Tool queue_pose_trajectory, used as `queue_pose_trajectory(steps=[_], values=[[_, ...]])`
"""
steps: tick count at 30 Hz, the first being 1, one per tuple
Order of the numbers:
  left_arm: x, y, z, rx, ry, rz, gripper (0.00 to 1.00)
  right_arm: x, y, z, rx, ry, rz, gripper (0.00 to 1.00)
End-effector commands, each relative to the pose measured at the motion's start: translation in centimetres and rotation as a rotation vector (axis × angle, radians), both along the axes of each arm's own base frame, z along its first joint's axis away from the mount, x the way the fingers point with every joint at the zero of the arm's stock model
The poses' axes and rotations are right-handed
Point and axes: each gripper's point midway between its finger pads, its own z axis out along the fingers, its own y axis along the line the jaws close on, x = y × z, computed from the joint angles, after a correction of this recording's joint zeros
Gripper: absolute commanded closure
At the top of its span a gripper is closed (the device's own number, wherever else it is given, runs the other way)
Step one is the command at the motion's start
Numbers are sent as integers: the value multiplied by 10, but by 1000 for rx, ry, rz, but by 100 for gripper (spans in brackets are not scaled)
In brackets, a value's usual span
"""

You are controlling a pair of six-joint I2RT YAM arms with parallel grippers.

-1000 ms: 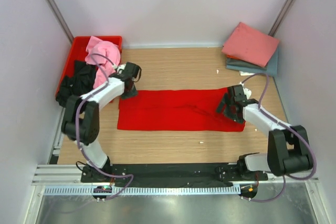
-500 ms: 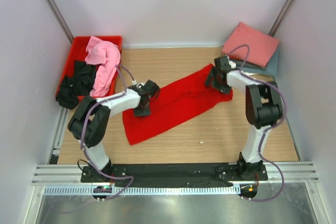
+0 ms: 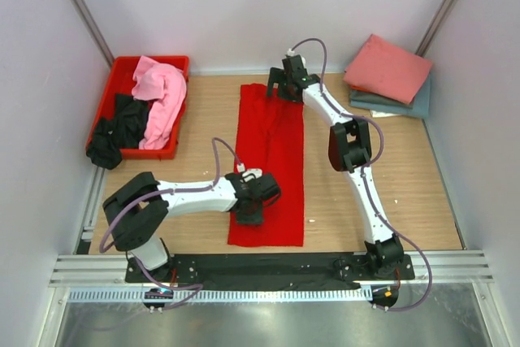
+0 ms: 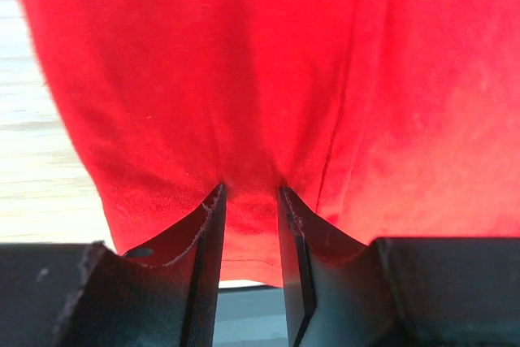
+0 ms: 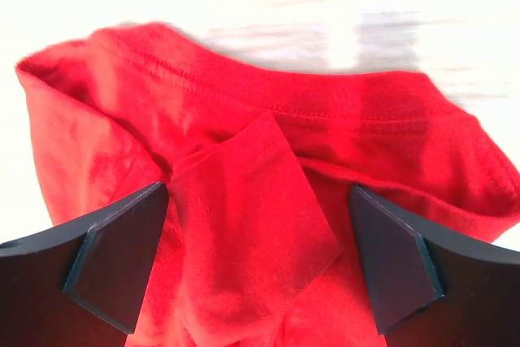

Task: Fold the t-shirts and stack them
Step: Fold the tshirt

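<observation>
The wooden table (image 3: 203, 119) carries the bright red t-shirt (image 3: 272, 152), which lies flat near its middle as a long, narrow strip running from the arms' side toward the back wall. To the left of the bright red t-shirt's far end stands a red crate (image 3: 122, 67). A light pink t-shirt (image 3: 160, 91) is heaped in the crate and hangs over its front wall, and a black t-shirt (image 3: 122, 119) spills over its left corner. To the right of the bright red t-shirt's far end, well apart from it, a folded salmon pink t-shirt (image 3: 388, 68) lies on top of a folded grey-blue t-shirt (image 3: 418, 106). The right arm (image 3: 357, 168) passes just right of the bright red t-shirt and bends in over its far end. The left arm (image 3: 187, 197) comes in low from the left toward its near end. The right gripper (image 3: 280, 87) (image 5: 258, 193) sits above the collar (image 5: 325, 107) end with its jaws spread wide, one finger on each side of a small folded flap, gripping nothing. The left gripper (image 3: 250, 213) (image 4: 250, 193) is at the near left part of the shirt, close to the hem, with its jaws drawn narrow and nothing held between them.
</observation>
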Motion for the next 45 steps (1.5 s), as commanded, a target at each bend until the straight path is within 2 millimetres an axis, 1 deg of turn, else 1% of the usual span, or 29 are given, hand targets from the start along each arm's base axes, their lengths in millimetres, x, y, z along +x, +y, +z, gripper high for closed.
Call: queue_pose_trajectory(steps=[1,2,5,6,7,8,13,14,16,17,18,20,22,23,24,25,26,27,28,29,30,31,32,33,34,36,37,41,45], values=[[-10,-45,-1,-102,17,0,67,4,4,-8,52,-10,48,0],[-9,-58,4,-122,12,-17,67,8,6,-5,57,-25,54,0],[-6,-70,20,-116,-13,-49,67,18,6,6,52,-71,56,0],[3,-54,37,-21,-90,-47,67,23,0,21,42,-108,40,0],[6,-60,43,-38,-99,-46,67,23,0,29,42,-121,43,0],[7,-50,50,5,-119,-50,66,25,0,38,41,-141,46,0],[14,-32,99,35,-210,-44,64,29,-26,90,-4,-221,-39,0],[11,-22,105,60,-215,-46,64,29,-32,113,-5,-253,-46,0],[12,-9,124,41,-260,-27,62,25,-39,136,-16,-288,-59,0],[11,-2,127,45,-268,-23,61,21,-44,172,-20,-343,-59,0],[10,3,137,14,-287,-14,60,17,-47,180,-24,-356,-63,0],[6,13,134,4,-289,-10,60,6,-51,214,-17,-407,-63,0],[-4,23,129,-29,-270,-10,59,-19,-60,254,-2,-451,-69,0],[-5,19,127,-71,-275,-4,59,-30,-65,263,0,-453,-73,0],[-8,21,123,-90,-270,5,59,-60,-74,279,23,-447,-92,0],[-13,23,116,-138,-263,22,58,-77,-80,279,34,-434,-101,0],[-15,23,111,-162,-256,31,58,-96,-82,276,49,-418,-97,2],[-18,24,106,-186,-252,40,58,-140,-95,272,63,-422,-111,1],[-23,31,92,-182,-234,46,58,-161,-99,261,104,-404,-147,2],[-24,23,94,-248,-235,56,58,-187,-105,258,131,-410,-158,3],[-26,23,90,-261,-230,56,58,-219,-114,199,97,-307,-177,4],[-29,23,81,-272,-224,55,58,-252,-122,218,175,-346,-226,7],[-30,22,78,-284,-216,57,57,-277,-128,197,167,-286,-242,16],[-33,26,69,-272,-205,56,57,-304,-132,151,147,-189,-251,16],[-33,22,67,-288,-205,57,57,-330,-122,154,211,-188,-223,16],[-37,25,55,-274,-187,61,57,-374,-118,105,185,-53,-195,16],[-37,19,53,-297,-189,58,57,-395,-107,92,179,-7,-144,16],[-36,8,40,-354,-186,73,57,-462,-104,33,165,185,-115,18],[-39,-4,27,-405,-157,88,57,-487,-102,20,206,223,-95,27]])
